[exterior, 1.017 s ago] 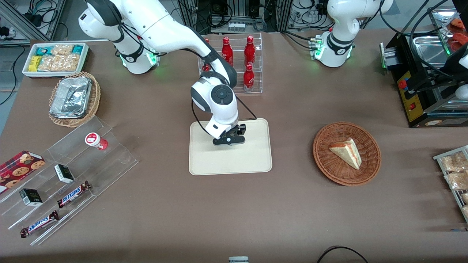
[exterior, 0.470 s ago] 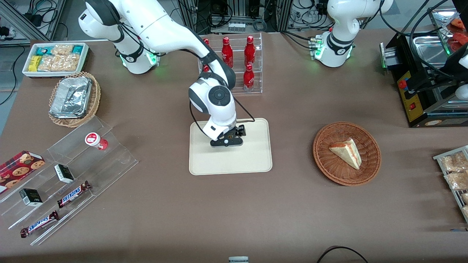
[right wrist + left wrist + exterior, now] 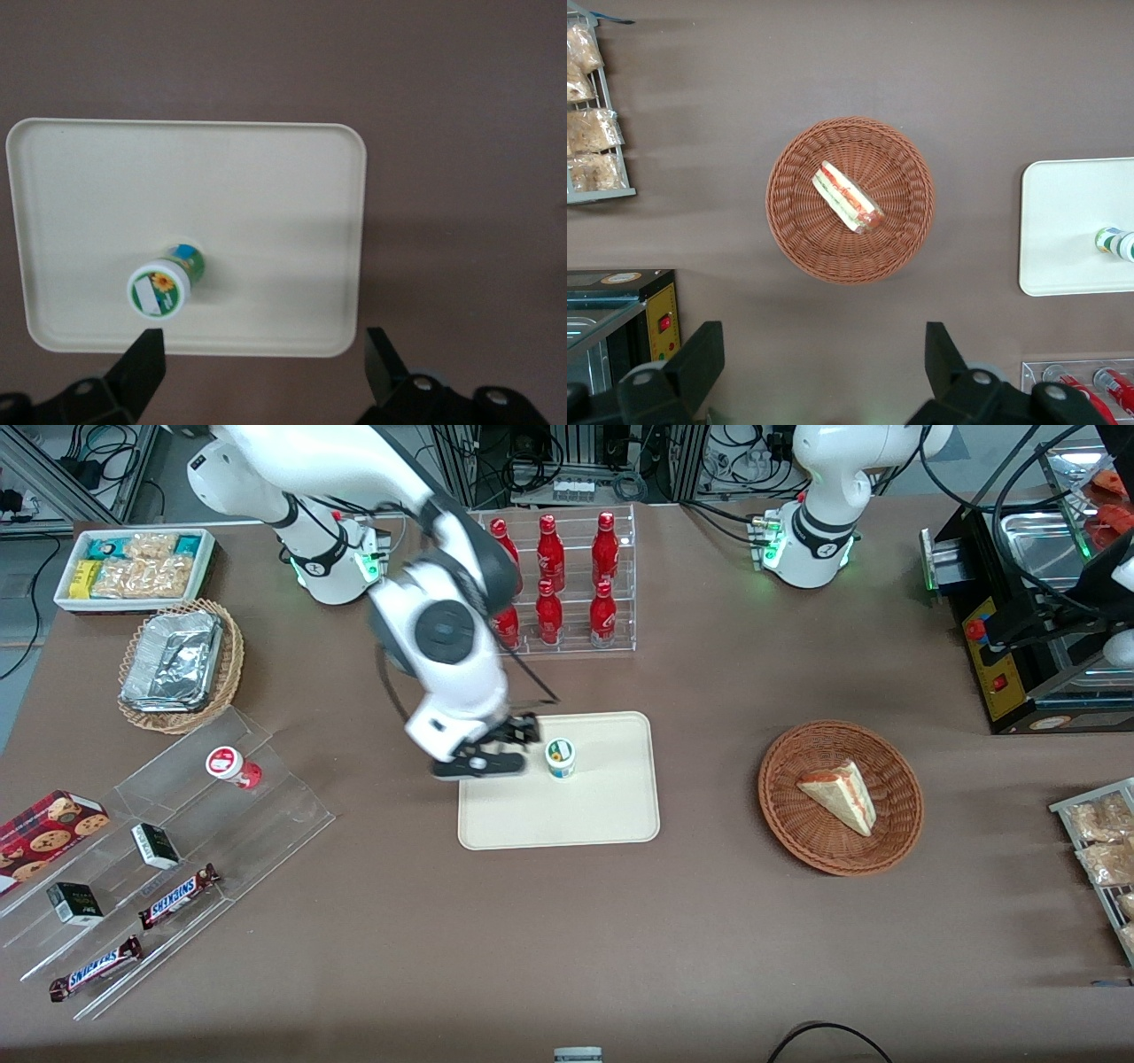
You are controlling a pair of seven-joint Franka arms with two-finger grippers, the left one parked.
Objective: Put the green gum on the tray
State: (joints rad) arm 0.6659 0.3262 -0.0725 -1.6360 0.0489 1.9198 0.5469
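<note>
The green gum (image 3: pixel 560 757) stands upright on the beige tray (image 3: pixel 611 815), white lid with green rim up. It also shows in the right wrist view (image 3: pixel 160 289) on the tray (image 3: pixel 266 195), and in the left wrist view (image 3: pixel 1114 243) on the tray (image 3: pixel 1063 212). My gripper (image 3: pixel 483 766) is open and empty, raised above the tray's edge toward the working arm's end, beside the gum and apart from it. Its two black fingers (image 3: pixel 142 367) stand wide apart.
A wicker basket (image 3: pixel 784 815) with a sandwich wedge lies toward the parked arm's end. A clear rack of red bottles (image 3: pixel 567 584) stands farther from the front camera than the tray. A clear stepped shelf (image 3: pixel 292 806) holds a red-lidded canister (image 3: pixel 232 766) and snack bars.
My gripper has let go of the green gum, risen and moved off toward the working arm's end. The gum, hidden under the gripper before, now stands free on the tray.
</note>
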